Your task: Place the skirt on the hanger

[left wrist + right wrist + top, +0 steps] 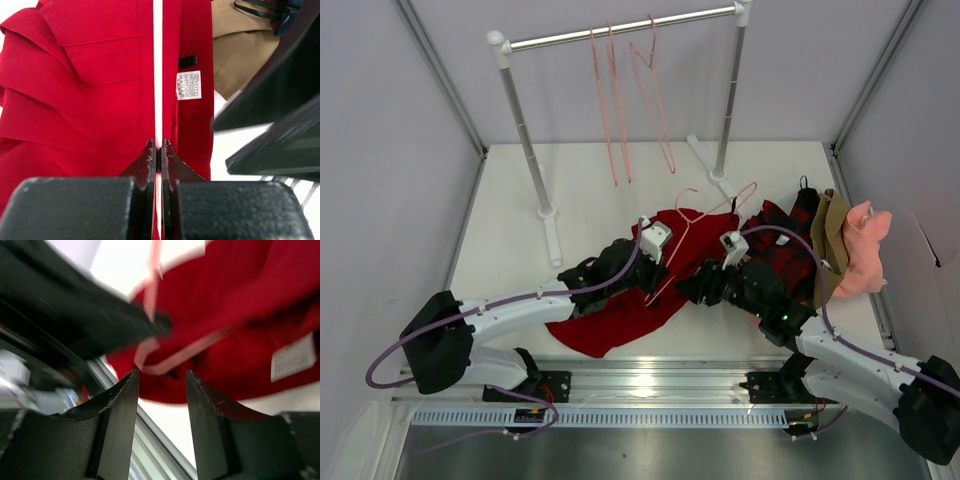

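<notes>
The deep-red skirt (620, 310) lies spread on the white table in front of both arms. A thin salmon-pink hanger (715, 210) lies across it, hook toward the back left. My left gripper (655, 272) is over the skirt's upper part. In the left wrist view its jaws (158, 145) are shut on the hanger's wire (158, 75), which runs straight ahead over the skirt (75, 100) beside a white label (189, 85). My right gripper (688, 290) sits just to the right, open (162, 375). A bent corner of the hanger (165, 357) and the skirt (240, 315) show blurred beyond its tips.
A clothes rack (620, 30) stands at the back with three pink hangers (620, 100) on it. A red-and-black plaid garment (785, 245), a tan one (832, 240) and a salmon-pink one (865, 250) are piled at the right. A metal rail (640, 370) runs along the near edge.
</notes>
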